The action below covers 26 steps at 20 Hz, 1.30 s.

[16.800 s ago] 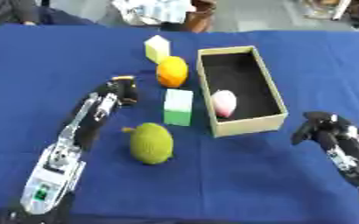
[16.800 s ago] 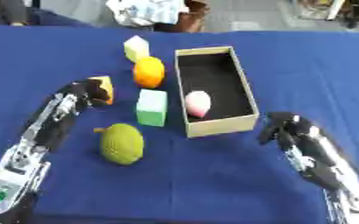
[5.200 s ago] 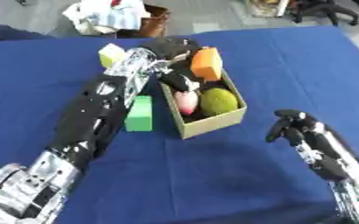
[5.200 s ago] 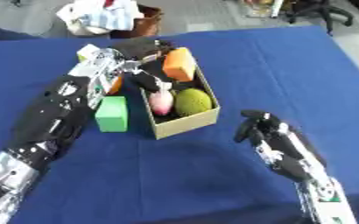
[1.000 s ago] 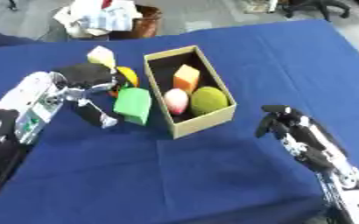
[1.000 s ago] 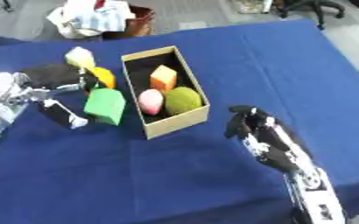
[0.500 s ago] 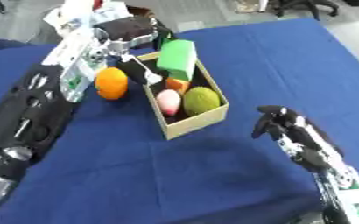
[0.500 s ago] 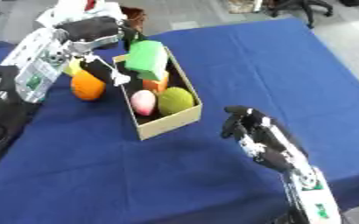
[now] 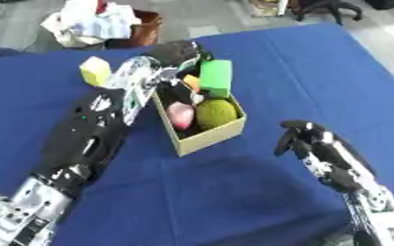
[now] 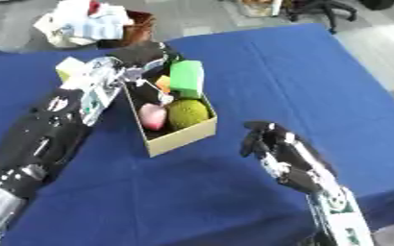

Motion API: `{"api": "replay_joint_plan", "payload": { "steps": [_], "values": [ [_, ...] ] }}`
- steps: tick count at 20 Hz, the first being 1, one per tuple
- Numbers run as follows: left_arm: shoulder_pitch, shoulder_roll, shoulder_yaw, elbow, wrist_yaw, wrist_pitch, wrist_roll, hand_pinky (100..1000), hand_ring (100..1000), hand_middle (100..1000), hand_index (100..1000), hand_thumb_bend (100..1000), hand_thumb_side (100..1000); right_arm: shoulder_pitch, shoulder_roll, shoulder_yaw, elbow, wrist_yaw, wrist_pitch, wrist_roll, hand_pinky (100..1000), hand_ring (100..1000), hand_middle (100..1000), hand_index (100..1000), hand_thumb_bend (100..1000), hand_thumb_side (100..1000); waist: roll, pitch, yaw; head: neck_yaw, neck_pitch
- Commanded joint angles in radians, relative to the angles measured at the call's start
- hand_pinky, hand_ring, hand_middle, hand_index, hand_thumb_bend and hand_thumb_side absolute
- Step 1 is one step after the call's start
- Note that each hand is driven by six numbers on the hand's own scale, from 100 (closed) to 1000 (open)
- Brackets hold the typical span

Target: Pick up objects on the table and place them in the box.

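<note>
A tan cardboard box (image 9: 210, 138) stands open on the blue table. In it lie a pink object (image 9: 182, 114), a bumpy green fruit (image 9: 218, 111) and an orange piece (image 9: 191, 82). An upright green block (image 9: 215, 77) is at the box's far end, half above the rim. My left hand (image 9: 178, 51) is curled on the block from the left, its arm lying along the box's left side. A pale yellow block (image 9: 94, 71) sits on the table left of that arm. My right hand (image 9: 304, 141) hovers right of the box, fingers relaxed, holding nothing.
Beyond the table's far edge (image 9: 234, 34) a brown basket (image 9: 141, 25) holds a heap of light cloth (image 9: 87, 21). Bare blue cloth (image 9: 234, 192) stretches in front of the box and to its right.
The view has shifted. The green block has come down into the far end of the box with my left hand still on it. The orange fruit beside the arm no longer shows.
</note>
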Motion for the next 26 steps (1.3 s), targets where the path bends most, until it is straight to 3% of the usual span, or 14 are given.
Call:
{"api": "replay_joint_plan", "payload": {
  "steps": [1, 3, 4, 6, 8, 9, 10, 12, 15, 21, 26],
  "values": [
    [-0.026, -0.008, 0.023, 0.018, -0.029, 0.021, 0.034, 754, 631, 601, 874, 100, 271, -0.013, -0.002, 0.003, -0.011, -0.009, -0.002, 0.005, 586, 576, 562, 826, 100, 452, -0.019, -0.010, -0.003, 0.002, -0.013],
    [-0.024, -0.009, 0.025, 0.029, -0.035, 0.020, 0.017, 771, 671, 658, 906, 100, 315, -0.014, -0.002, 0.003, -0.011, -0.009, -0.003, 0.005, 586, 576, 562, 826, 100, 453, -0.019, -0.010, -0.003, 0.001, -0.013],
    [-0.024, -0.008, 0.025, 0.030, -0.034, 0.014, 0.003, 788, 707, 708, 922, 100, 493, -0.014, -0.002, 0.002, -0.012, -0.009, -0.003, 0.005, 586, 576, 562, 826, 100, 453, -0.019, -0.010, -0.002, 0.000, -0.013],
    [-0.023, -0.002, 0.023, 0.024, -0.027, -0.005, -0.027, 818, 755, 772, 938, 100, 651, -0.013, -0.002, 0.001, -0.011, -0.008, -0.003, 0.004, 586, 576, 562, 826, 100, 452, -0.019, -0.010, 0.000, -0.002, -0.013],
    [-0.027, 0.009, 0.018, 0.002, -0.021, -0.025, -0.051, 860, 808, 836, 950, 205, 793, -0.013, -0.002, 0.000, -0.011, -0.007, -0.003, 0.004, 586, 576, 562, 826, 100, 453, -0.019, -0.010, 0.002, -0.002, -0.014],
    [-0.029, 0.015, 0.014, -0.012, -0.019, -0.035, -0.062, 864, 812, 841, 952, 217, 802, -0.013, -0.003, 0.000, -0.011, -0.007, -0.003, 0.004, 586, 576, 562, 826, 100, 453, -0.019, -0.011, 0.003, -0.003, -0.013],
    [-0.033, 0.023, 0.008, -0.028, -0.020, -0.045, -0.070, 889, 842, 872, 956, 308, 809, -0.013, -0.003, -0.001, -0.011, -0.007, -0.003, 0.004, 586, 576, 562, 826, 100, 453, -0.018, -0.011, 0.004, -0.003, -0.013],
    [-0.040, 0.043, -0.006, -0.069, -0.035, -0.061, -0.079, 906, 865, 898, 959, 402, 817, -0.012, -0.003, -0.002, -0.011, -0.006, -0.003, 0.003, 586, 576, 562, 826, 100, 453, -0.018, -0.012, 0.006, -0.005, -0.013],
    [-0.049, 0.070, -0.020, -0.110, -0.066, -0.081, -0.095, 916, 881, 919, 960, 478, 809, -0.011, -0.005, -0.004, -0.011, -0.005, -0.003, 0.001, 586, 576, 562, 825, 100, 453, -0.016, -0.014, 0.009, -0.009, -0.013],
    [-0.040, 0.078, -0.012, -0.097, -0.096, -0.071, -0.085, 912, 877, 916, 960, 428, 791, -0.011, -0.004, -0.005, -0.011, -0.005, -0.004, 0.001, 586, 576, 562, 826, 100, 454, -0.017, -0.015, 0.012, -0.013, -0.012],
    [-0.038, 0.111, 0.004, -0.094, -0.062, -0.074, -0.083, 894, 854, 848, 938, 359, 706, -0.010, -0.006, -0.007, -0.009, -0.003, -0.004, -0.001, 586, 576, 562, 826, 100, 453, -0.017, -0.016, 0.017, -0.014, -0.012]
  ]
}}
